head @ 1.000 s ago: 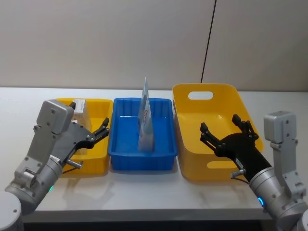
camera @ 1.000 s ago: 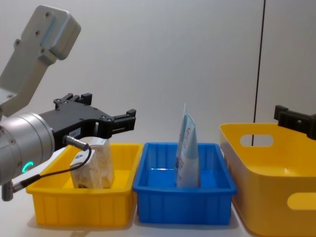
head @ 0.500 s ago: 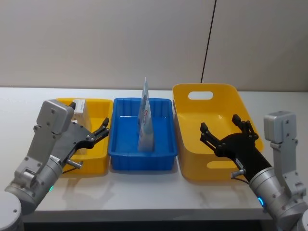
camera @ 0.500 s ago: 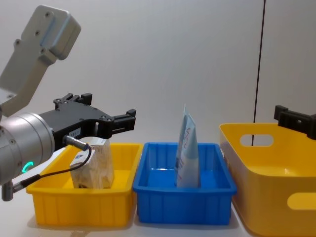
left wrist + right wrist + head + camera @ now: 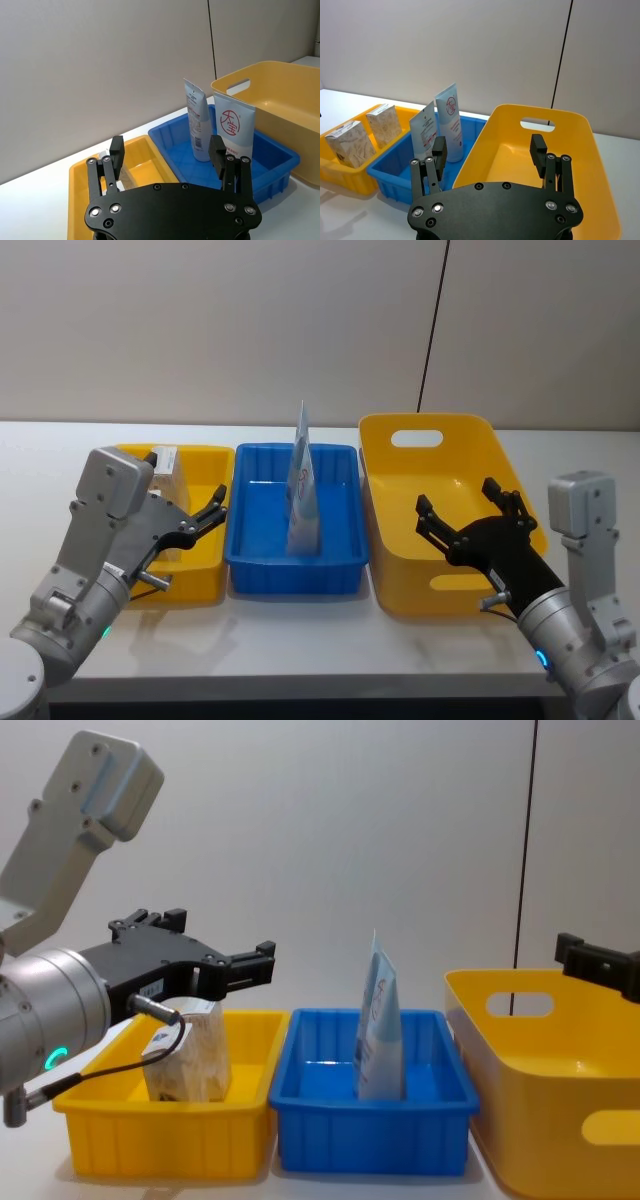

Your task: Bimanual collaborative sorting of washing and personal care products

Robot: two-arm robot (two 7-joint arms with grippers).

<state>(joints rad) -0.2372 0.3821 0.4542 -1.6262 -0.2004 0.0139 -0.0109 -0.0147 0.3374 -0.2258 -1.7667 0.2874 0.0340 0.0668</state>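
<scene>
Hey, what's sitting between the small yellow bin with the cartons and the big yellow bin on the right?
The blue bin, with pale blue tubes standing upright inside it. The head view shows it filling that stretch.

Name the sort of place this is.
Probably a robotics test bench: white table, plain wall, small yellow bin, blue bin and large yellow bin in a row, left gripper and right gripper nearby.
</scene>
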